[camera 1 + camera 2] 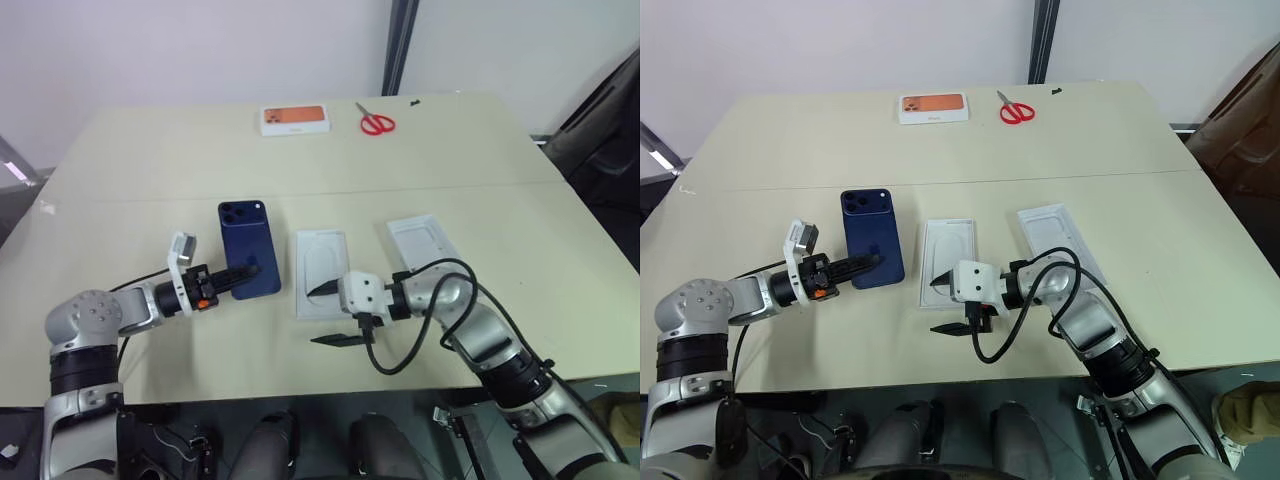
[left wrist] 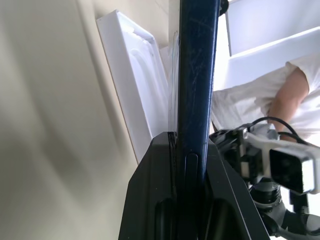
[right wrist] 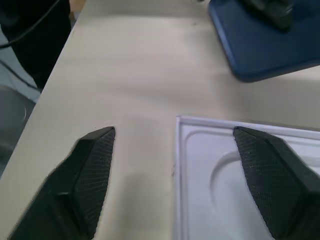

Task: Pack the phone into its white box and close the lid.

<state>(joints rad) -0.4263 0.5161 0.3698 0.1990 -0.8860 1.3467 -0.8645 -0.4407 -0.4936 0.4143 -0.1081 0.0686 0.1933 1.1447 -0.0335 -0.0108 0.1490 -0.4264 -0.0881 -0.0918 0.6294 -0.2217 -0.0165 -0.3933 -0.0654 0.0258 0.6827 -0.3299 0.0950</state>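
While my left gripper pinches the phone by its left edge, jaws closed tight on it, the phone sits to the left of the tray. Phone: slim, dark navy, rounded corners, back up, camera cluster with dark lenses at its far left corner. From my left wrist it shows edge-on, faint scratches on the blue side, clamped between my fingers.

My right gripper is spread wide over the near end of the tray and holds nothing; one finger hangs past the tray's near edge, the other over its recess. Tray: white, shallow, oval recess, flat on the table just right of the phone.

Right of the tray, apart from it, lies a white box part, shallow, low walls, turned at a slight angle; I can't tell if it is base or lid.

Far side of the table: an orange-topped box and, right of it, red scissors. A person's arm in a white sleeve shows in my left wrist view.
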